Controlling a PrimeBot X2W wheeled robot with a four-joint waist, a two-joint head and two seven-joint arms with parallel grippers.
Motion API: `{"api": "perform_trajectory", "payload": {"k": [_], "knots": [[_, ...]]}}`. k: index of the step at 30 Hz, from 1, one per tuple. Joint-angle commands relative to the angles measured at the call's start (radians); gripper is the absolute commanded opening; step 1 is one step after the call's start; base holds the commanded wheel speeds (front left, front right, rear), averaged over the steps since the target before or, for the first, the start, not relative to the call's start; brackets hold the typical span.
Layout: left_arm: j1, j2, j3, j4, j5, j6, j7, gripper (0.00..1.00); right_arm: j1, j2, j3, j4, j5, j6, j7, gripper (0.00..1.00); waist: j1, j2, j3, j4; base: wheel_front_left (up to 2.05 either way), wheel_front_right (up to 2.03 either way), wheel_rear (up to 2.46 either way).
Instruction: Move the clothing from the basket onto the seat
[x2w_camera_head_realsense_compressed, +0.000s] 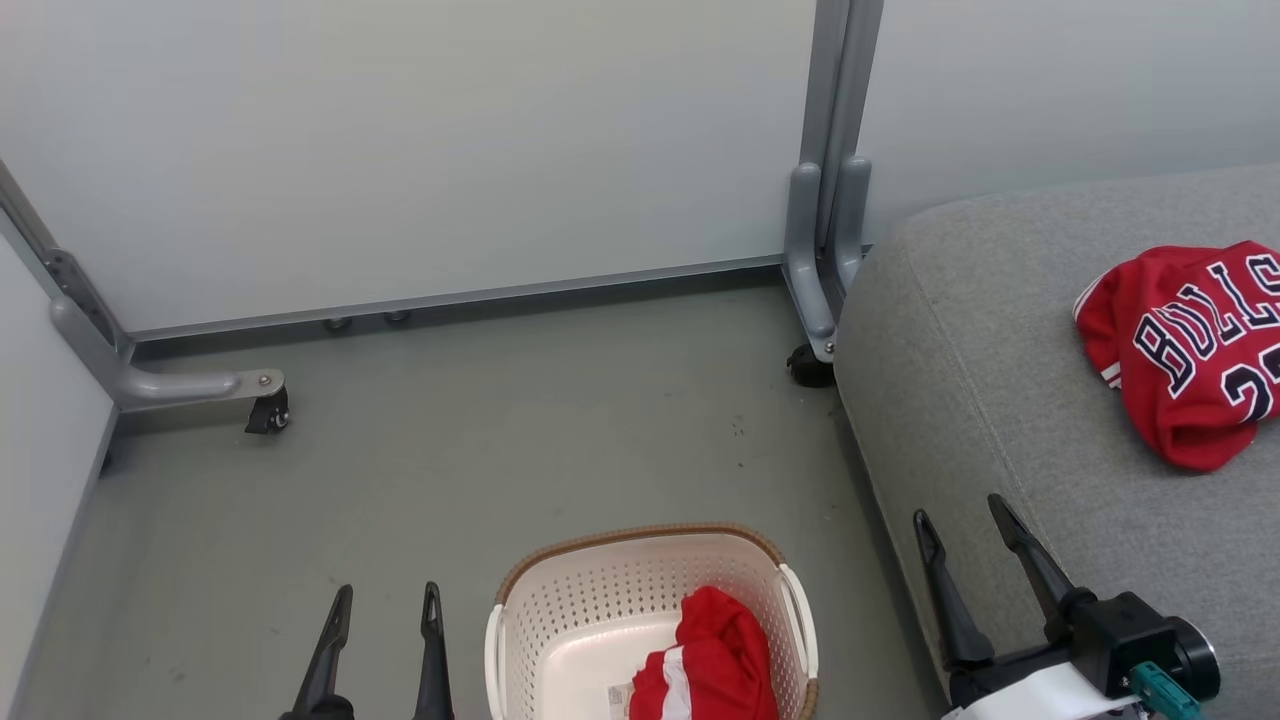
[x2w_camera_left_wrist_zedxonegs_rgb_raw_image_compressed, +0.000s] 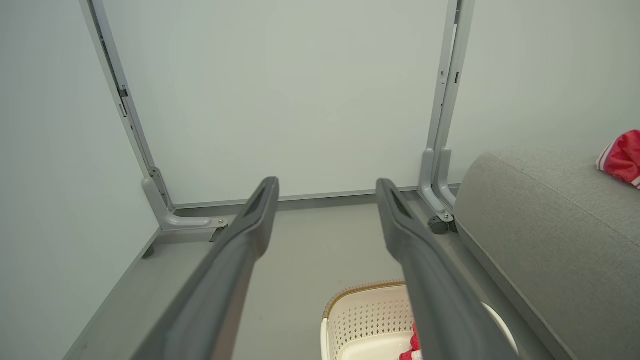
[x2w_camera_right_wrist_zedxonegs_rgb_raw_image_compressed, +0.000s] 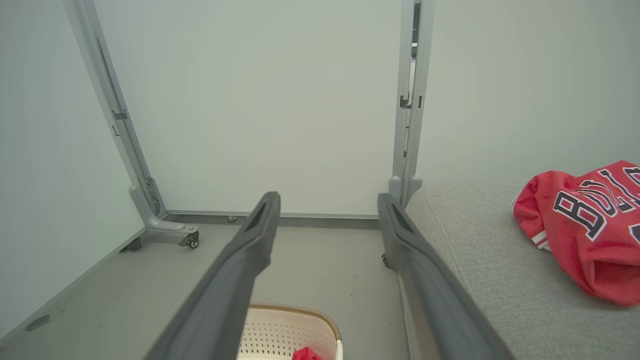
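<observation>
Nearest to us, at 5 o'clock in the head view, the right gripper (x2w_camera_head_realsense_compressed: 958, 508) shows against the left edge of the seat (x2w_camera_head_realsense_compressed: 1000, 400). Its 2 fingers are spread wide with nothing between them. We cannot tell how high above the cushion it hangs.

At 7 o'clock the left gripper (x2w_camera_head_realsense_compressed: 388, 592) hangs over the floor (x2w_camera_head_realsense_compressed: 500, 440), at the basket's 9 o'clock. Its 2 fingers are spread just as wide and hold nothing.

The basket (x2w_camera_head_realsense_compressed: 640, 533) stands on the floor at 6 o'clock, between the 2 grippers and just beside the seat's left side, cut off by the bottom edge. Inside it 1 red piece (x2w_camera_head_realsense_compressed: 715, 650) with a white stripe lies crumpled against the right wall. A sticker (x2w_camera_head_realsense_compressed: 620, 695) on the basket's bottom lies just beside it at 9 o'clock.

The jersey (x2w_camera_head_realsense_compressed: 1190, 350) lies bunched on the seat at 3 o'clock, at 2 o'clock from the basket. Its black, white-edged letters face up and its right part runs out of view. It lies well apart from both grippers.

Pale panels (x2w_camera_head_realsense_compressed: 400, 150) on grey frames close the space at 12 o'clock. From the basket, 1 caster (x2w_camera_head_realsense_compressed: 268, 412) sits at 10 o'clock. Another caster (x2w_camera_head_realsense_compressed: 808, 368) sits at 1 o'clock, just beside the seat's far corner.
</observation>
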Motion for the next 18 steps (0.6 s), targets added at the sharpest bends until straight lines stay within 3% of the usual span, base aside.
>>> {"api": "perform_trajectory", "payload": {"k": [1, 18], "knots": [[-0.010, 0.001, -0.002, 0.000, 0.008, -0.003, 0.000, 1.00, -0.005, -0.006, 0.003, -0.006, -0.006, -0.001, -0.003, 1.00, 0.0001, 0.0000, 0.002, -0.002, 0.00, 0.00, 0.00], [-0.035, 0.001, -0.023, 0.011, -0.013, 0.001, 0.000, 1.00, -0.009, -0.008, -0.017, -0.018, 0.012, -0.001, -0.003, 1.00, 0.0001, 0.0000, 0.069, -0.012, 0.00, 0.00, 0.00]]}}
